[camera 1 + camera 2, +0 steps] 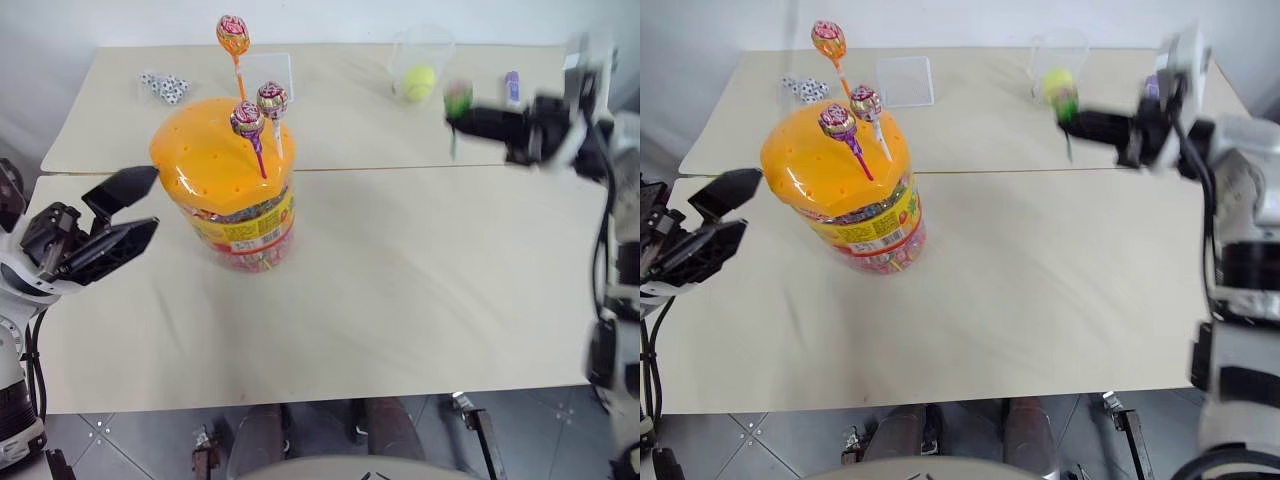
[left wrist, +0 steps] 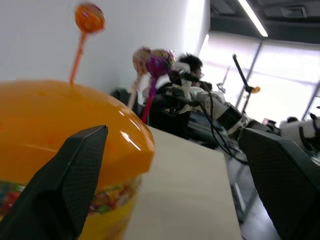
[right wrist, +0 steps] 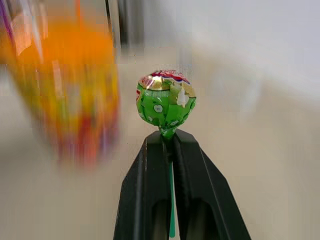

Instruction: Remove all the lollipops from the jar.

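Note:
The jar stands on the near table, left of centre, a clear cylinder with a domed orange lid. Three lollipops stick up from the lid: an orange one, a pink-white one and a purple one. My left gripper is open just left of the jar, level with the lid's edge, its fingers apart and not touching it. My right gripper is far to the right over the table seam, shut on the stick of a green lollipop and well away from the jar.
On the far table sit a small clear cup holding a yellow ball, a clear square piece, some small dice-like pieces and a small purple item. Two tables meet at a seam.

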